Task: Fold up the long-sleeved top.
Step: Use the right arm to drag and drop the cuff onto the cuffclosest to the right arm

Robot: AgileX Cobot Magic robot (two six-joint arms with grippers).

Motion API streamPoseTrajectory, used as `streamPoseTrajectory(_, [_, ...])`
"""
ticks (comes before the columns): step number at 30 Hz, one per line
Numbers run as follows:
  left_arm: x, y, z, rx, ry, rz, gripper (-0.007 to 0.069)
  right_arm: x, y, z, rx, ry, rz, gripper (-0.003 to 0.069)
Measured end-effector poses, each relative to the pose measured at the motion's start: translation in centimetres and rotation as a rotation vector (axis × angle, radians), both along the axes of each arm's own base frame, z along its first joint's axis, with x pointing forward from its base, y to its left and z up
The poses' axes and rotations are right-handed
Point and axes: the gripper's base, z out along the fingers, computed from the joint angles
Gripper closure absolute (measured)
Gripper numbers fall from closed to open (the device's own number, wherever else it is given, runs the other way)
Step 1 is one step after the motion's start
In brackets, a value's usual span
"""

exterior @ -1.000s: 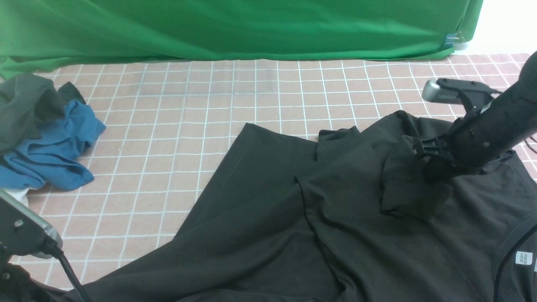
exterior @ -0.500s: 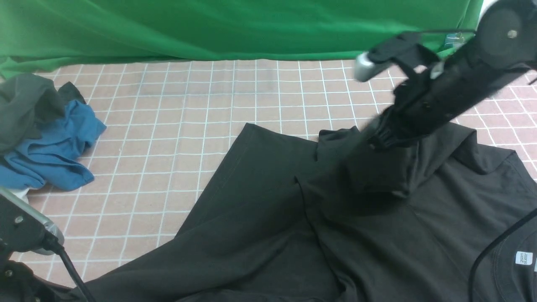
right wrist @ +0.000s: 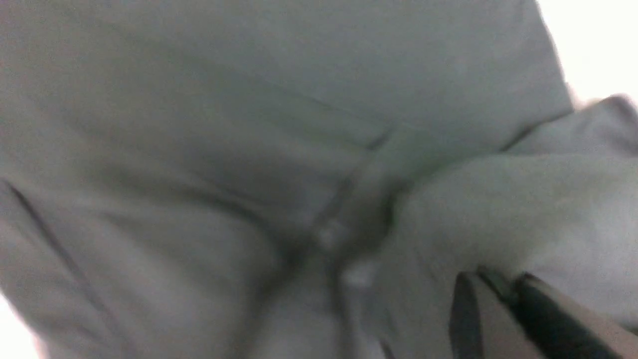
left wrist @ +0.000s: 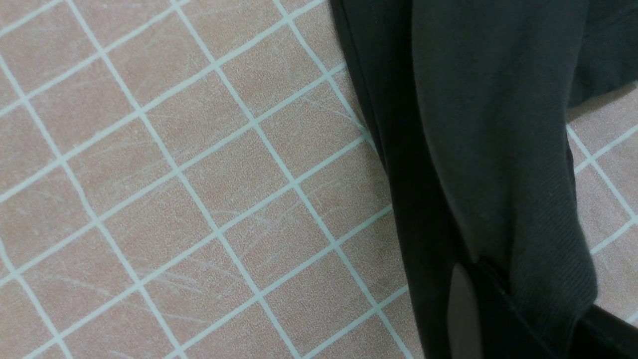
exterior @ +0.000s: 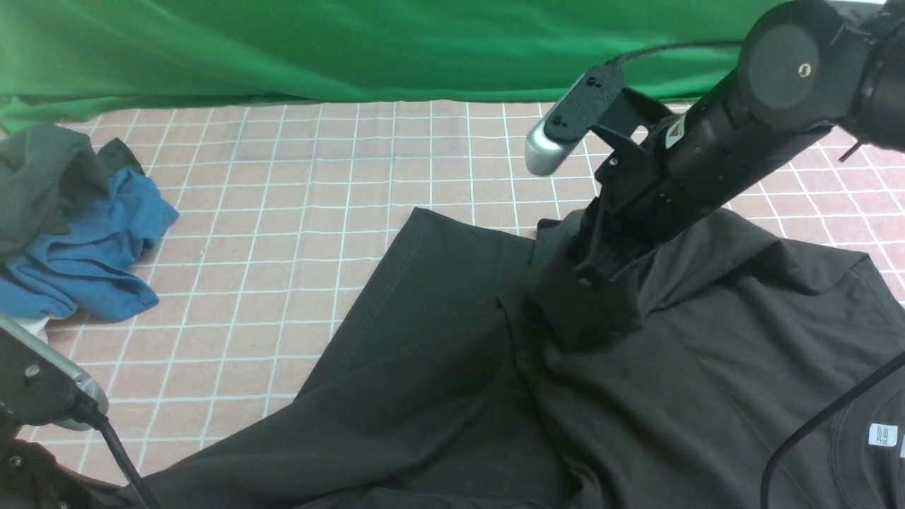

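Black thin jersey long-sleeved top (exterior: 438, 396) sprawls across pink checked tablecloth (exterior: 283, 212), centre to right. Right gripper (exterior: 590, 283) pinches bunched fold, lifted, jaws nearly together; left gripper (left wrist: 491, 299) clamped on near edge. Light, limp cloth, likely sags; best grabbed at hems, seams.

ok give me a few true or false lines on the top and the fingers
1. The right fingers pinch a raised part of the top. True.
2. The blue garment lies on the top. False: it lies apart, at the far left, against a grey garment.
3. A white label shows inside the collar. True.
4. The left fingers are open and hold nothing. False: they are shut on the top's cloth.
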Motion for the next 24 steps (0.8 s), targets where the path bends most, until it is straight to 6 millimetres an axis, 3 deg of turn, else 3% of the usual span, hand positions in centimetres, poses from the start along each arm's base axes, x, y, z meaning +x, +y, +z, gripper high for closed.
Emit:
streamPoseTrajectory(4, [0.0, 0.0, 0.0, 0.000, 0.000, 0.000, 0.0603, -0.3, 0.7, 0.2, 0.127, 0.107, -0.150, 0.0570])
streamPoseTrajectory(11, [0.0, 0.0, 0.0, -0.005, -0.001, 0.001, 0.0603, -0.4, 1.0, 0.4, 0.173, 0.132, -0.172, 0.0544])
streamPoseTrajectory(14, [0.0, 0.0, 0.0, -0.007, -0.001, 0.001, 0.0603, -0.3, 0.4, 0.1, 0.109, 0.137, -0.202, 0.0455])
streamPoseTrajectory(16, [0.0, -0.1, 0.0, -0.007, 0.002, 0.000, 0.0603, -0.1, -1.0, -0.3, 0.004, 0.151, -0.292, 0.0306])
streamPoseTrajectory(17, [0.0, -0.1, 0.0, -0.007, 0.003, -0.001, 0.0603, -0.1, -1.2, -0.4, -0.002, 0.155, -0.309, 0.0279])
streamPoseTrajectory(20, [0.0, -0.1, 0.0, -0.007, 0.006, -0.002, 0.0603, -0.5, -3.0, -1.4, -0.105, 0.208, -0.377, 0.0097])
streamPoseTrajectory(24, [0.0, -0.1, 0.0, -0.007, 0.006, -0.002, 0.0603, -2.1, -4.1, -3.7, -0.133, 0.276, -0.413, 0.0050])
